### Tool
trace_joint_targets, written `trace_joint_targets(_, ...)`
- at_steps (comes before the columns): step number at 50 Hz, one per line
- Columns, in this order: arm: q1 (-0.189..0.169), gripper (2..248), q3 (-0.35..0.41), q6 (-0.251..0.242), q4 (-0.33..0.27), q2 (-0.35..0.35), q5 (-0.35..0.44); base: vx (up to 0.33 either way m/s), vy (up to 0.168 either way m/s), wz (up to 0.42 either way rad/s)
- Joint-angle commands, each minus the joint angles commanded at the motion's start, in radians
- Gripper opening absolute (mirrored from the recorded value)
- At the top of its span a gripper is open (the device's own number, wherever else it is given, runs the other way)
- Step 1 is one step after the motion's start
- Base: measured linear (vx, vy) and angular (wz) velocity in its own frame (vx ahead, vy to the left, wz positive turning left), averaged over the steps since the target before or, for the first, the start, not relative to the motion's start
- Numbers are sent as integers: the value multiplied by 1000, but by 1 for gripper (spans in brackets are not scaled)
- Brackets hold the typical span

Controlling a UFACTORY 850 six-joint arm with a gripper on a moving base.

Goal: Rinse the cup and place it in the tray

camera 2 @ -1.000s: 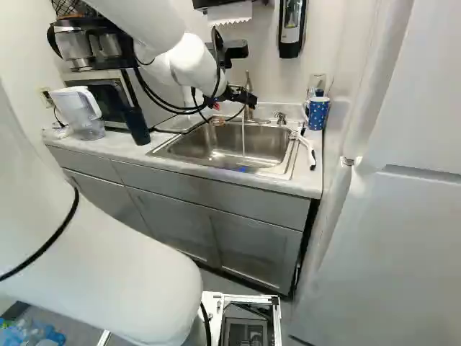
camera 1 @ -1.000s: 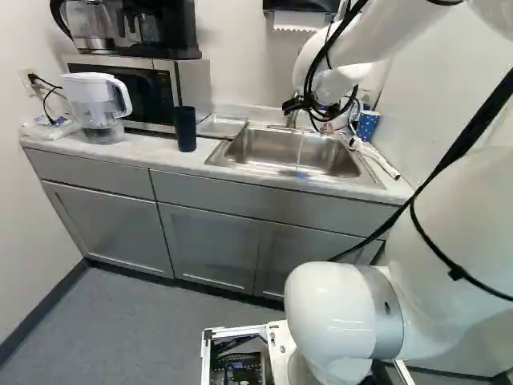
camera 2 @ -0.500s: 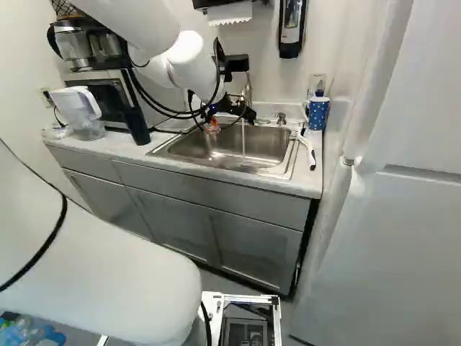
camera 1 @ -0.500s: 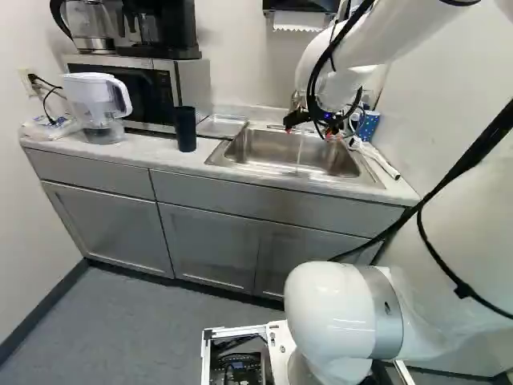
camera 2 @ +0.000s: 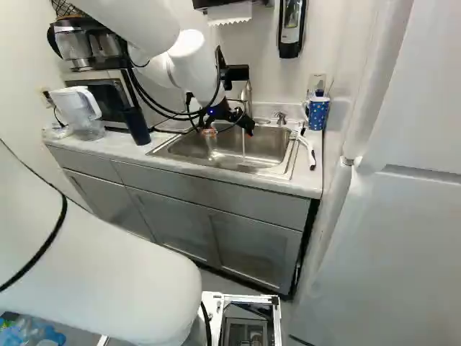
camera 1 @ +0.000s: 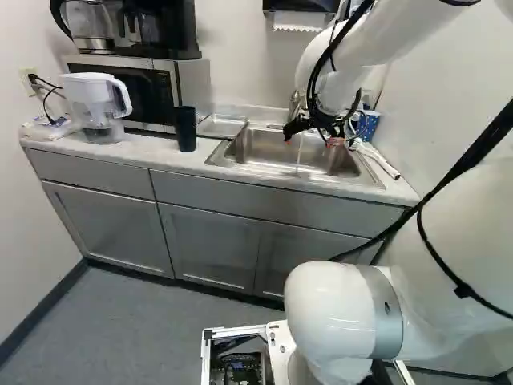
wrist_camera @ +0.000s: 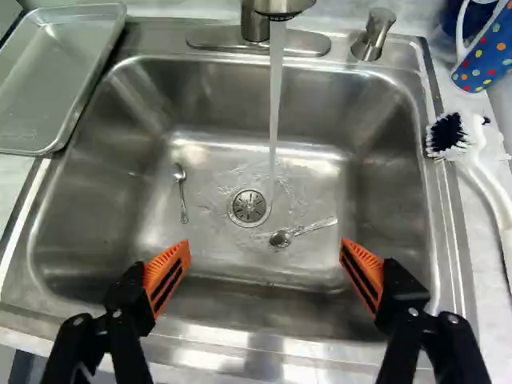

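The dotted cup (wrist_camera: 485, 60) is cut off by the wrist view's edge and partly screened by the arm (camera 1: 341, 52) in the left base view. The metal tray (wrist_camera: 52, 76), faucet (wrist_camera: 276, 6) and brush (wrist_camera: 490, 180) each run past the wrist view's edge. Two spoons (wrist_camera: 181, 188) cannot be made out in either base view. The coffee maker's (camera 1: 160, 28) top is cut off in the left base view.

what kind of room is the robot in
Likely a small office or home kitchen: a stainless steel sink with running water, a silver-and-black microwave and a white-and-clear filter pitcher.
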Motion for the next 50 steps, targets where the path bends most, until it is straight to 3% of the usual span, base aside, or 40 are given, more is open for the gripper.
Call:
trace_joint_targets(11, 20, 247, 1, 0, 0, 1, 0, 0, 0, 0)
trace_joint_targets(50, 173, 247, -19, 0, 0, -22, 0, 0, 0, 0)
